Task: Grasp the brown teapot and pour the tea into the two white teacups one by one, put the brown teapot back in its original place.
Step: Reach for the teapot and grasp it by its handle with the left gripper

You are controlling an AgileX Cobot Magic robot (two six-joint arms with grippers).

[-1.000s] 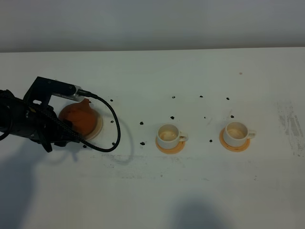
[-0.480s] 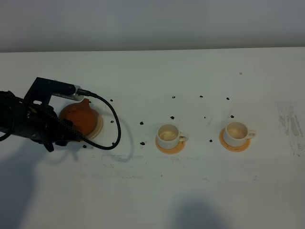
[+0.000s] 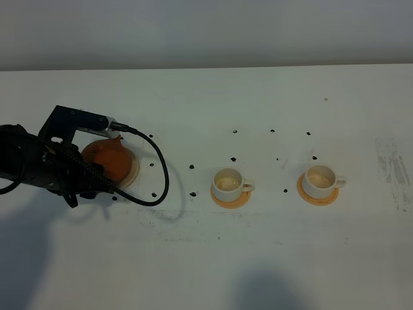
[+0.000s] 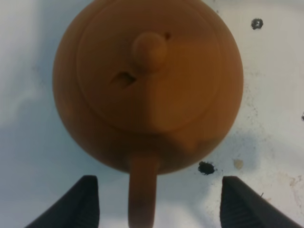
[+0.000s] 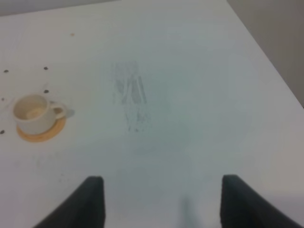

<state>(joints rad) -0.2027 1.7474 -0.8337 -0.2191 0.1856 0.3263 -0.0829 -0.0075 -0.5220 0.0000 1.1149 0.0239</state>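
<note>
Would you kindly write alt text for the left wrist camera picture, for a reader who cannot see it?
A round brown teapot, lid on, fills the picture from above, sitting on a white table with black specks. What looks like its handle points between the two dark fingers of the open left gripper, which touch nothing.

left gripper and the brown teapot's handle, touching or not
Apart. In the left wrist view the left gripper is open, its fingers either side of the brown teapot handle with table showing in both gaps.

Cool diffuse light, soft shadows along the near edge, wrist views blurred
</note>
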